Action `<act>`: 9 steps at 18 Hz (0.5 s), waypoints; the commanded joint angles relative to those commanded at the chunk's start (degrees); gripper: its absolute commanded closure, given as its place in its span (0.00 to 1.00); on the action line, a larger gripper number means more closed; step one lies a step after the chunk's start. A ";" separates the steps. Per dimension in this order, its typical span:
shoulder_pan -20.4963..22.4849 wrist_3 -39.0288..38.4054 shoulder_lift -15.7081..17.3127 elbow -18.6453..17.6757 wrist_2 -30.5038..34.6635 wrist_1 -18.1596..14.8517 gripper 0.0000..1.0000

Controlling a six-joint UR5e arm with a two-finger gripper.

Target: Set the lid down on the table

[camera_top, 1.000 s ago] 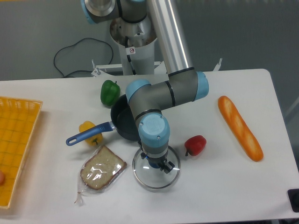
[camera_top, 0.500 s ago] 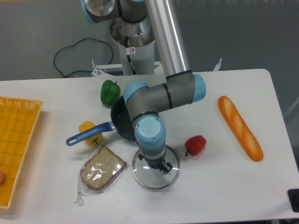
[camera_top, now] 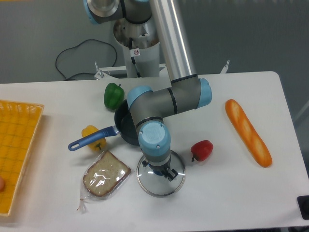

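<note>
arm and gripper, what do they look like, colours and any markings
The arm is a silver-grey metal tube with grey joint housings and light blue round caps. The gripper is small, dark, with blue parts, mostly hidden under the wrist. A small red-and-white sticker sits on the pale base column.

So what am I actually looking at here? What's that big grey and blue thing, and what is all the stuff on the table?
The grey and blue thing is a robot arm, filmed by one fixed camera looking down at the table from the front. At its tip is a two-finger gripper, pointing straight down over the knob of a round glass lid. The lid appears to lie on the white tabletop; the wrist hides most of the fingers, so I cannot tell whether they grip it.

Behind the arm sits a dark saucepan with a blue handle. Around it are a green pepper, a yellow pepper, a red pepper, a bagged slice of bread and a long bread loaf. A yellow gridded tray lies at the left edge.
</note>
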 joint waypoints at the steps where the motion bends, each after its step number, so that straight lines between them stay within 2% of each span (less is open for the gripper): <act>1: 0.00 0.00 0.00 0.09 0.00 0.09 0.00; 9: -0.44 1.57 0.26 1.41 0.00 0.62 0.00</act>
